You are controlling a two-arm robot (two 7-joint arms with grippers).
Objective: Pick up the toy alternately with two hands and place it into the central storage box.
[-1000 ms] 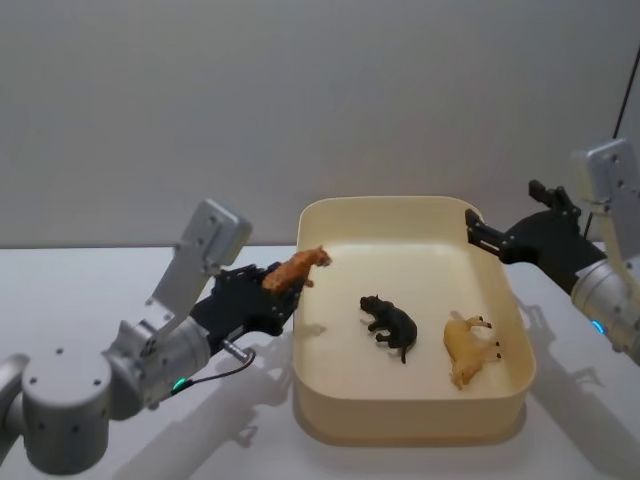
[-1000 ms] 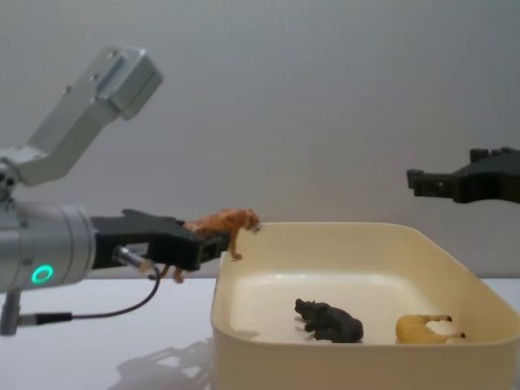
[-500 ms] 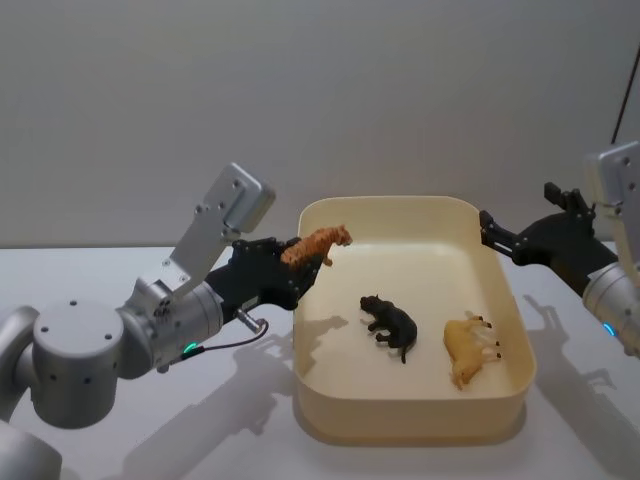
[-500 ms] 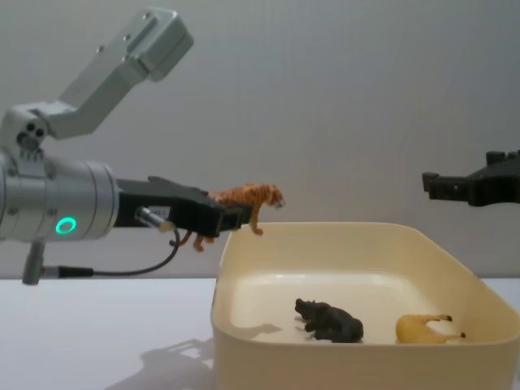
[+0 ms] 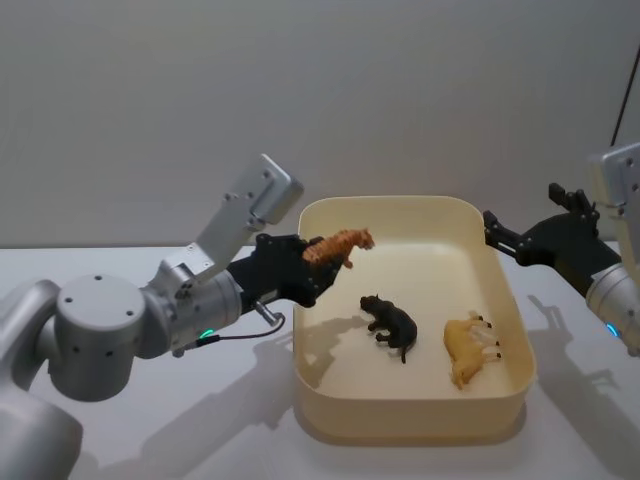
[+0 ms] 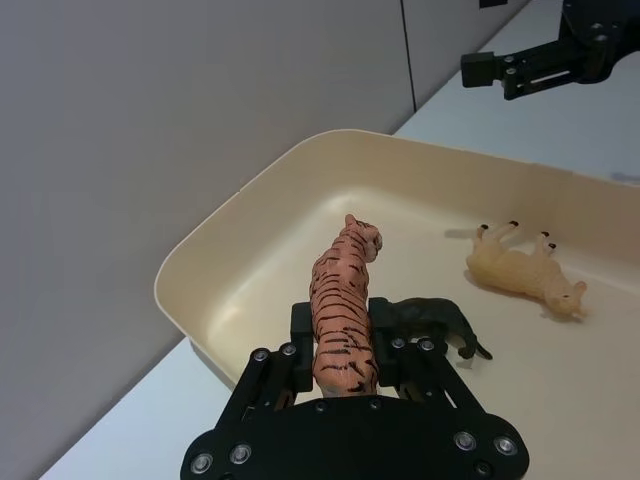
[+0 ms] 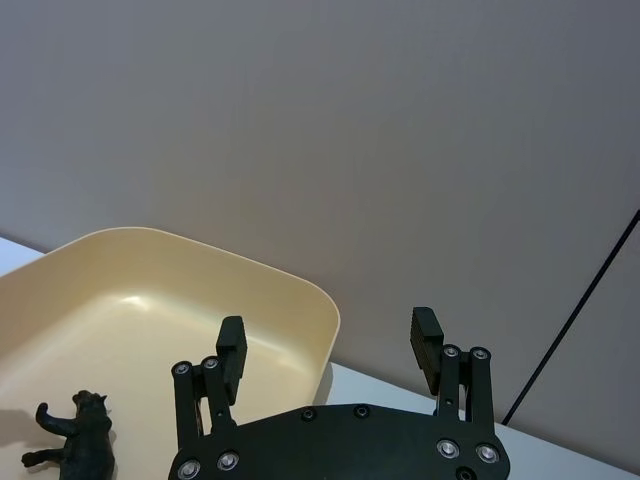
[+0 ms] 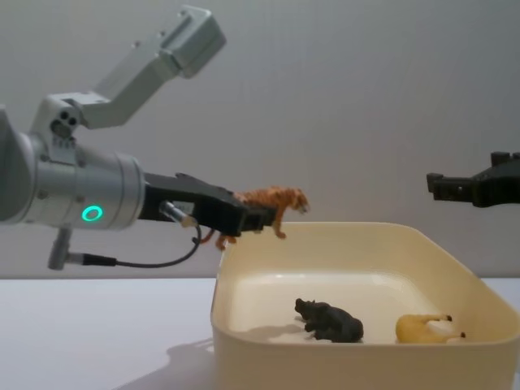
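The left tool [image 5: 318, 272] reaches in from the robot's left, held above the white bench [image 5: 150, 420] and just over the left wall of the central storage box [image 5: 410, 430], its black fingers [image 6: 300, 330] pinching an orange striped toy tiger [image 5: 338, 247] by the rear half of its body. In the chest view the tiger [image 8: 272, 203] hangs level, legs down, head pointing toward the robot's right, clear of the box's rim [image 8: 341, 231] and above the left end of the box. From the left wrist view the tiger [image 6: 343, 300] lies lengthwise between the two fingers, head out past their tips over the box floor. Inside the cream-yellow box a dark toy animal [image 5: 390, 325] lies near the middle of the floor, and a tan toy animal [image 5: 470, 350] lies on its side near the right wall, the two apart from each other. The right tool [image 5: 497, 232] hovers just outside the box's far right corner, above the bench; in the right wrist view its fingers [image 7: 232, 350] stand spread wide with nothing between them.
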